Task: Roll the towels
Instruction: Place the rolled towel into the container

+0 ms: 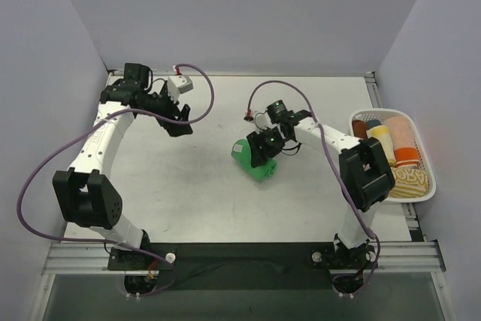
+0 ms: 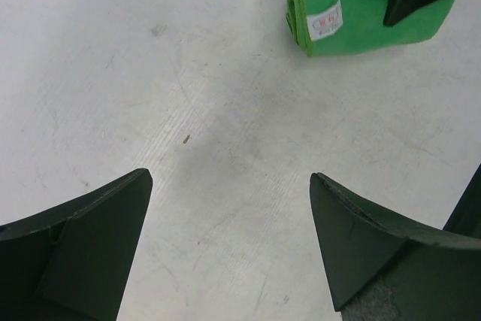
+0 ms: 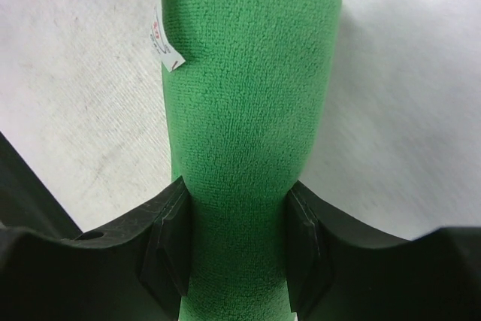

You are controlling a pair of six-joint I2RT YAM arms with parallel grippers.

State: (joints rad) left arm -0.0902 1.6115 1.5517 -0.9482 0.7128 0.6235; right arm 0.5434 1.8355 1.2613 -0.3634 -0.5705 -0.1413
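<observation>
Right wrist view: your right fingers are clamped on the green towel, one pad on each side of the roll, pinching it in a bit at the grip. The roll runs away from the cam. Its white tag sticks out on the left, near the far end. The towel is held just above the white counter.

Left wrist view: your left fingers are spread wide apart over the counter. The green roll shows upper right w/ the tag facing the cam and a right fingertip on it.

Top view: the roll is approx mid-counter, slightly right of centre, w/ your right arm bent over it. Your left arm is well apart, toward the back-left. A white basket at the right edge holds several rolled cloths.
</observation>
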